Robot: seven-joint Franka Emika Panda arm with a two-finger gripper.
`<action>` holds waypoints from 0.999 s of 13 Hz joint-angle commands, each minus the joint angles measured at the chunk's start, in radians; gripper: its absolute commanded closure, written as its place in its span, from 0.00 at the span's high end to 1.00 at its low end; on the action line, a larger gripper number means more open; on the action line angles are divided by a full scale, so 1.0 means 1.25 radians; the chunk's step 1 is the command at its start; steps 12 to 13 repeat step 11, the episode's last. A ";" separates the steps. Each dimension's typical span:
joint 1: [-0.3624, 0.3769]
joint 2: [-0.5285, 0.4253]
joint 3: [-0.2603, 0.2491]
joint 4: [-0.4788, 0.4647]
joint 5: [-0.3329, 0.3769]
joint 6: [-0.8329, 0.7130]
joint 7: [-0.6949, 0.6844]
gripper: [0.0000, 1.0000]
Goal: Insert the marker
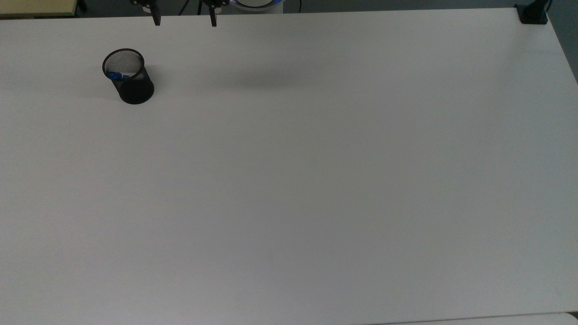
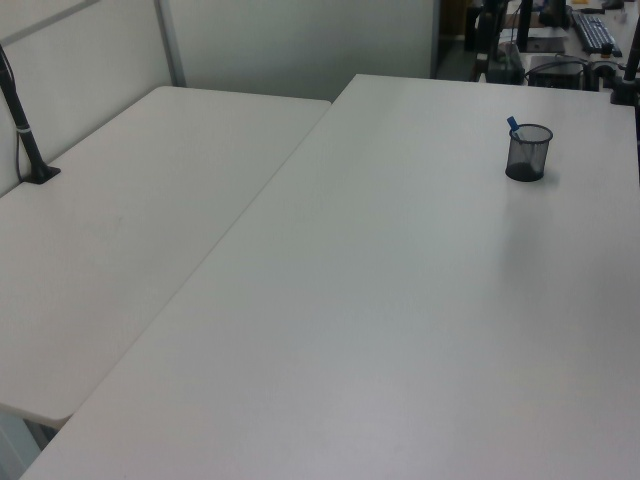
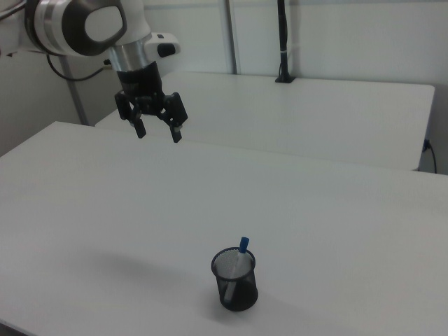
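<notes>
The marker (image 1: 118,76) stands tilted inside the black mesh cup (image 1: 131,82) at the top view's upper left; its blue tip (image 3: 243,245) pokes above the cup's rim (image 3: 234,264) in the right view and shows as marker (image 2: 513,127) in cup (image 2: 528,153) in the left view. My gripper (image 1: 184,20) hangs open and empty at the top view's upper edge, to the right of the cup. In the right view the gripper (image 3: 158,132) is high above the table, far left of the cup.
The white table (image 1: 316,180) is bare around the cup. A black clamp (image 1: 533,13) sits at the top view's upper right corner. A second white table (image 2: 120,230) adjoins on the left view's left, with a black pole (image 2: 25,140).
</notes>
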 commanded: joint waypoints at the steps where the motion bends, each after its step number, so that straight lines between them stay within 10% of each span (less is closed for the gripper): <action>1: -0.005 0.019 0.018 0.016 -0.036 0.009 -0.052 1.00; 13: -0.013 0.009 0.017 0.015 -0.024 0.007 -0.020 1.00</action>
